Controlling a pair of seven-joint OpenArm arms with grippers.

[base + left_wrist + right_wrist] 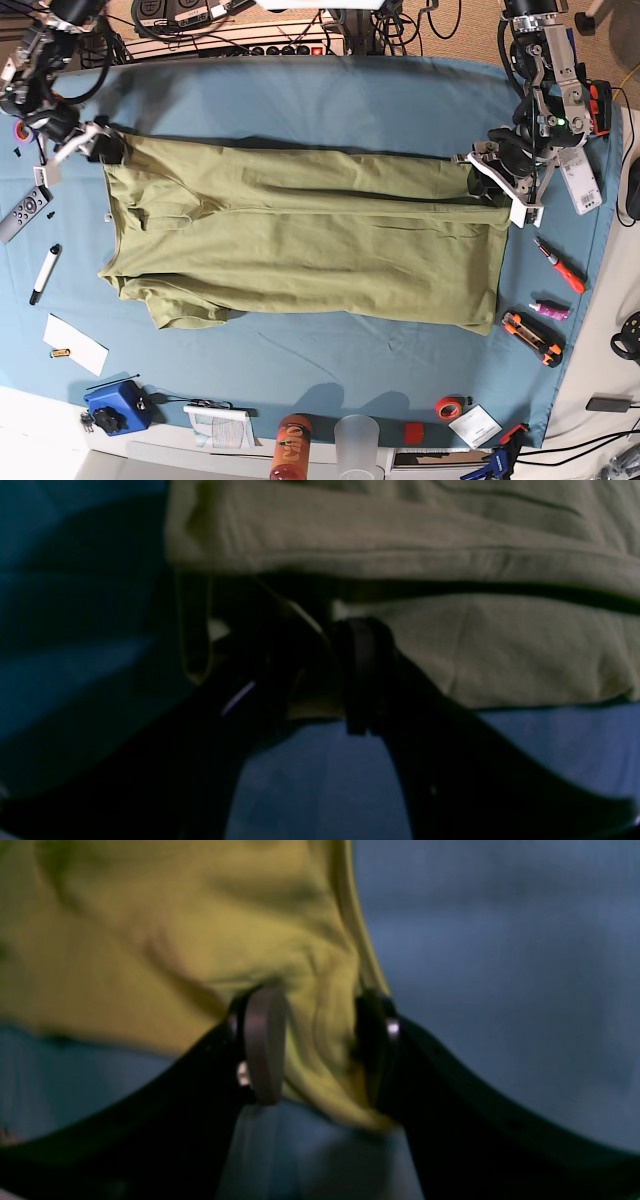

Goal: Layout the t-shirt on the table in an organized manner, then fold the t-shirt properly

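- The shirt (pixel 300 240) lies spread lengthwise across the middle of the table (pixel 300 100), partly folded over itself.
- The left gripper (pixel 320 670) sits at the shirt's far corner, its fingers (pixel 365 675) part open around a fold of cloth.
- The right gripper (pixel 320 1045) is at the opposite far corner, fingers (pixel 262 1040) spread with bunched cloth between them.

Matt, wrinkly cotton t-shirt (pixel 300 250); smooth teal cloth table (pixel 300 100).
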